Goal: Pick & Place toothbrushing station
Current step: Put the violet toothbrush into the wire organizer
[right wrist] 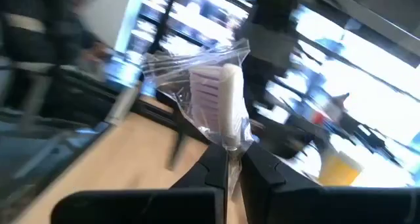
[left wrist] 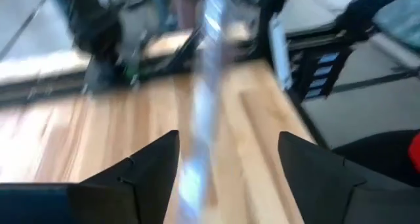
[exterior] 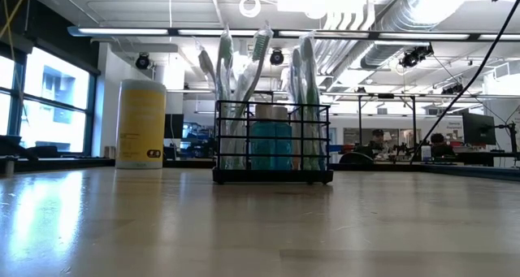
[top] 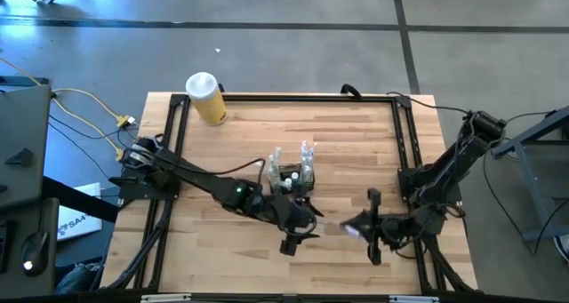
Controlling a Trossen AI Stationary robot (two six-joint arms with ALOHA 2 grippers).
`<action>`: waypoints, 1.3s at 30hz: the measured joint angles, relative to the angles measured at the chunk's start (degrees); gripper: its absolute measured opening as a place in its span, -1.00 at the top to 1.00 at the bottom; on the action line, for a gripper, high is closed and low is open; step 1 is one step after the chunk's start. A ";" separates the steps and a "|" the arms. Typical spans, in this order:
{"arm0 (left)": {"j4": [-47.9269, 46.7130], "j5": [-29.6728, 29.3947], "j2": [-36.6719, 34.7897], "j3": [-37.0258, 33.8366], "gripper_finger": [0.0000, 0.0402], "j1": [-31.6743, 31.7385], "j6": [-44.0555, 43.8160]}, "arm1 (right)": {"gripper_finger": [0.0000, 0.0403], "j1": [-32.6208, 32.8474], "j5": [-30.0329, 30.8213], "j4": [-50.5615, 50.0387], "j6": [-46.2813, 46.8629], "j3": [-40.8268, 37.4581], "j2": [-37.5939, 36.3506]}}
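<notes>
The toothbrushing station (top: 292,177), a small box of dark wire grid, stands upright near the middle of the pale wood-plank table (top: 356,143), holding wrapped toothbrushes (exterior: 244,74) and a blue bottle (exterior: 270,143). A yellow cylinder with a white lid (top: 205,97) stands near the far left corner. The left hand (top: 298,236), fingers spread and empty, is toward the near edge. The right hand (right wrist: 228,175) is pressed together, pinching a white toothbrush in crinkled clear wrap (right wrist: 220,106).
</notes>
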 joint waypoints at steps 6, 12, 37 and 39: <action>-13.01 -6.54 -4.34 0.01 -0.28 0.06 -7.34 | 0.95 -0.50 10.29 -10.78 9.02 -0.02 -6.38; -25.07 -13.03 -7.87 0.05 -0.23 0.00 -16.12 | 0.96 -9.78 5.48 -20.84 20.16 0.00 -10.23; -44.13 -19.82 -9.10 0.03 -0.18 0.02 -32.22 | 0.96 -33.47 -19.59 -31.84 31.48 -0.02 -7.32; -44.18 -19.82 -9.10 0.03 -0.18 0.00 -33.06 | 0.96 -34.10 -20.56 -31.72 31.71 0.02 -5.81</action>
